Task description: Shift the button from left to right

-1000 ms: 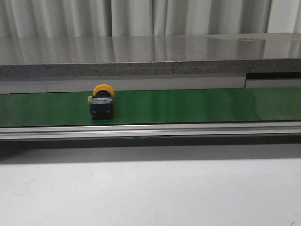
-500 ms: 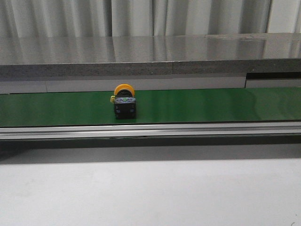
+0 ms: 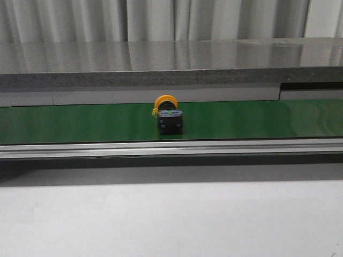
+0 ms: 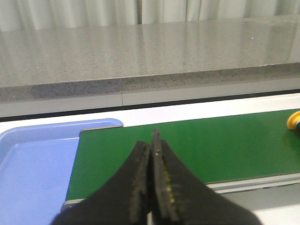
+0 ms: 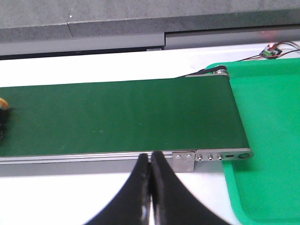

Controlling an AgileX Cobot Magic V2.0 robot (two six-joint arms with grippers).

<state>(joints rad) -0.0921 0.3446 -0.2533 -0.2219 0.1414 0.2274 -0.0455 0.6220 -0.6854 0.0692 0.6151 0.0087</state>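
The button [image 3: 169, 117], with a round yellow-orange cap and a black boxy body bearing a small greenish mark, stands on the green conveyor belt [image 3: 257, 120] near its middle in the front view. Its yellow cap shows at the edge of the left wrist view [image 4: 294, 122] and of the right wrist view [image 5: 2, 104]. My left gripper [image 4: 151, 140] is shut and empty, over the near-left end of the belt. My right gripper [image 5: 149, 159] is shut and empty, by the belt's near rail toward its right end. Neither gripper shows in the front view.
A blue tray [image 4: 33, 168] lies at the belt's left end. A green tray [image 5: 269, 140] lies at its right end. A metal rail [image 3: 171, 148] runs along the belt's near side. A grey stone ledge [image 3: 161, 64] runs behind. White table [image 3: 171, 219] lies in front.
The button has travelled to the right along the belt, from left of centre to about the middle. The grippers are not seen in the earlier frames.
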